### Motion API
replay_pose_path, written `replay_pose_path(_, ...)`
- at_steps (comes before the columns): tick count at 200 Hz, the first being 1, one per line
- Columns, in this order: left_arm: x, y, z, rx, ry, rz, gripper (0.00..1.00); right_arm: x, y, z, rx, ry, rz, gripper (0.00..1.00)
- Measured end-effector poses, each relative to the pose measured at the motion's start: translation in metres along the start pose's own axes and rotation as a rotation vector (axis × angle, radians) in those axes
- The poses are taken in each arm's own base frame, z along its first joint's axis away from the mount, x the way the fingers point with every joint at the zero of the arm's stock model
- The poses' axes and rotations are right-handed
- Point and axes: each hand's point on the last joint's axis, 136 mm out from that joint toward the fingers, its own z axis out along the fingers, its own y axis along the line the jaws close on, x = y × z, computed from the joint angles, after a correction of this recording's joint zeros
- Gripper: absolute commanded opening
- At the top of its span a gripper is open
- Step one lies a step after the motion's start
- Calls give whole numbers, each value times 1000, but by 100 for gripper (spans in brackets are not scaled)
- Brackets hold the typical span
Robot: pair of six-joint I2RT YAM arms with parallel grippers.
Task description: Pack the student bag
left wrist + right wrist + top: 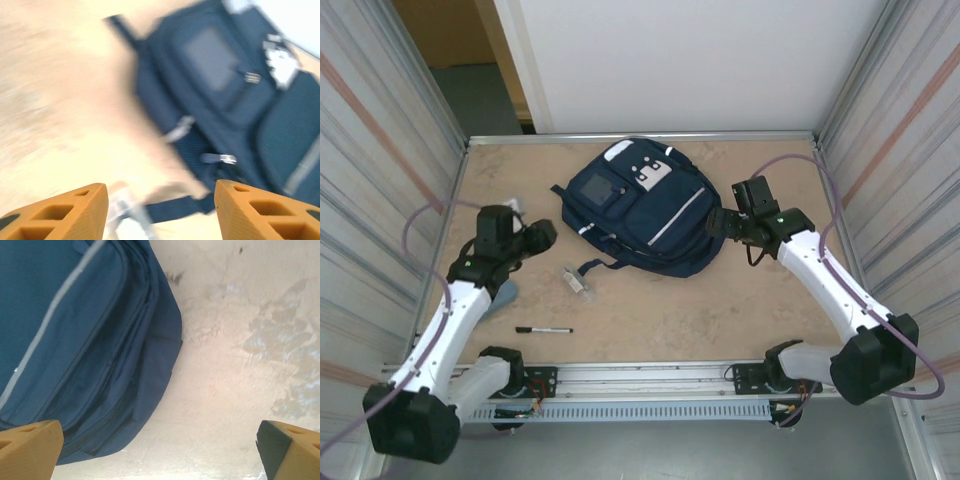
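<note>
From above, the bag is seen lying flat on the table, toward the far edge, with bare board left along the near side. The left gripper is held just off the bag's left edge and the right gripper at its right edge. A pen lies near the front. In the blurred left wrist view, the jaws are spread wide on nothing, with the bag ahead. In the right wrist view, the jaws are likewise parted. The bag's corner is seen at the left and open table at the right.

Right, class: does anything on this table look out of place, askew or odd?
The student bag lies flat and askew to the table edges, one strap trailing out. A black pen and a small pale item lie loose outside it. No spill or damage shows.
</note>
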Motion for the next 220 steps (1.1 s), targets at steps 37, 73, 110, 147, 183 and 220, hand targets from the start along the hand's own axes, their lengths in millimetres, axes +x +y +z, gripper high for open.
replay_pose_path(37,43,108,-12,-382,9,-299,81,-9,22,-20,-126,-9,-95,99)
replay_pose_path(73,62,167,-38,-649,-19,-522,99,2,57,-23,-268,80,-197,99)
replay_pose_path(110,90,194,-62,-912,35,-691,99,18,71,-21,-303,133,-278,99)
replay_pose_path(147,93,208,-60,-1004,9,-861,99,18,72,-25,-312,135,-298,99)
replay_pose_path(183,81,216,-54,-981,-88,-973,99,20,74,-35,-326,136,-316,99)
replay_pose_path(220,77,232,-44,-976,-109,-1079,99,25,77,-46,-350,140,-324,99)
